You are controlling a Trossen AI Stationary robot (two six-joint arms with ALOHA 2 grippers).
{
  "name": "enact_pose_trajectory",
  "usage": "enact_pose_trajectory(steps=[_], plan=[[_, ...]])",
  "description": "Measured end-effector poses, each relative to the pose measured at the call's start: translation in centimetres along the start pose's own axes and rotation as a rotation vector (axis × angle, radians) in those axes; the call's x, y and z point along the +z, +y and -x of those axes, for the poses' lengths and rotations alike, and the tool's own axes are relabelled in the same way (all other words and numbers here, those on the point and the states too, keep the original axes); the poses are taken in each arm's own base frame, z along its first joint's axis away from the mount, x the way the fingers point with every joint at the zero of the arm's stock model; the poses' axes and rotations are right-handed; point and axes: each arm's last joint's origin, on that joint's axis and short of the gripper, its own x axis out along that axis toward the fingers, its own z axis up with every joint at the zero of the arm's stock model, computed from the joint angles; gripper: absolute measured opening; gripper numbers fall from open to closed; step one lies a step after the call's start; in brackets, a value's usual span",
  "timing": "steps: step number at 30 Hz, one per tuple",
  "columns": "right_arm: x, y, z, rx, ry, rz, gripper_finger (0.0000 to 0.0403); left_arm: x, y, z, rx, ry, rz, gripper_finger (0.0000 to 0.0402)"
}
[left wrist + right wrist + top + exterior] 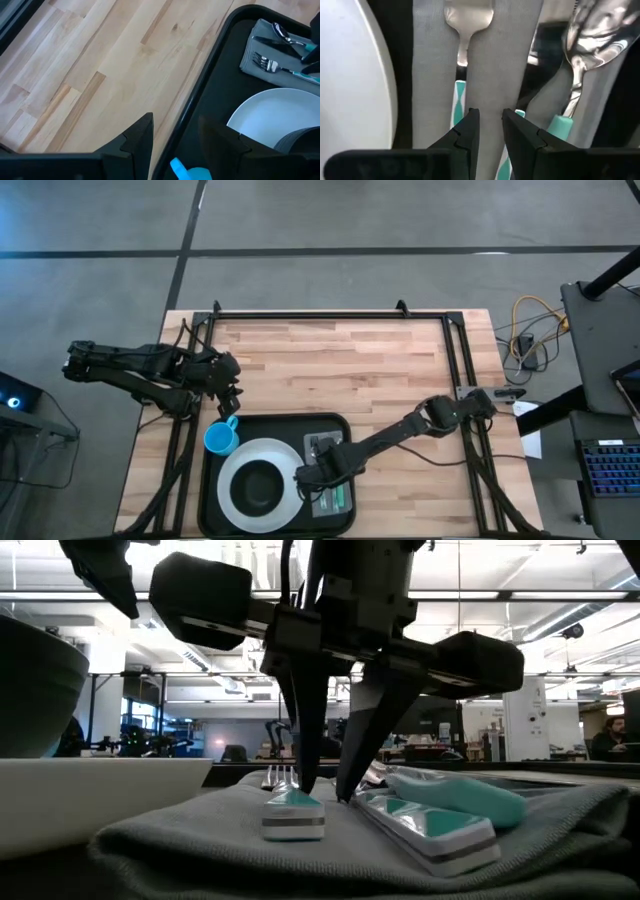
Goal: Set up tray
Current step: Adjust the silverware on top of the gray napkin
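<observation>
Wood-plank surface (330,370) carries everything, and reading from the left: the left pincer (232,395) hangs over the bare planks just off the tray's far left corner, its fingers partly open with nothing between them, waiting. Below it a blue cup (221,439) sits in the tray's left corner. Next comes a white plate (258,476) with a dark bowl (262,486) in its middle.

The tray (340,423) lies at the near edge of the surface, left of the middle, flat and already loaded. Right of the plate a grey napkin (330,480) is spread in it, with teal-handled cutlery on top: a fork (468,20), a spoon (590,35) and what looks like a knife (440,825).

The right pincer (307,476) is down over the napkin between fork and knife, its fingers narrowed to a slim gap straddling the cloth beside the fork handle. Whether they pinch the cloth or the handle, I cannot tell.

As for handling, the tray looks like stiff, smooth plastic, light by itself but now loaded with loose crockery that would likely slide or tip if it were tilted. The raised rim is the natural hold, ideally on two opposite sides, kept level.
</observation>
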Motion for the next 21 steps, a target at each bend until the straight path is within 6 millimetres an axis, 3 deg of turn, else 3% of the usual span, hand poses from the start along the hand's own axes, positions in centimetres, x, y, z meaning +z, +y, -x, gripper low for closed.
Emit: enact_pose_trajectory(steps=[12,21], plan=[[-0.2,0.9,1.8,0.048,0.003,0.023,0.0075,0.0,0.0,0.0,0.000,0.000,-0.007,0.0137],[0.0,-0.2,1.0,-0.047,-0.013,0.036,0.0077,0.0,0.0,0.0,0.000,0.000,-0.019,0.0137]])
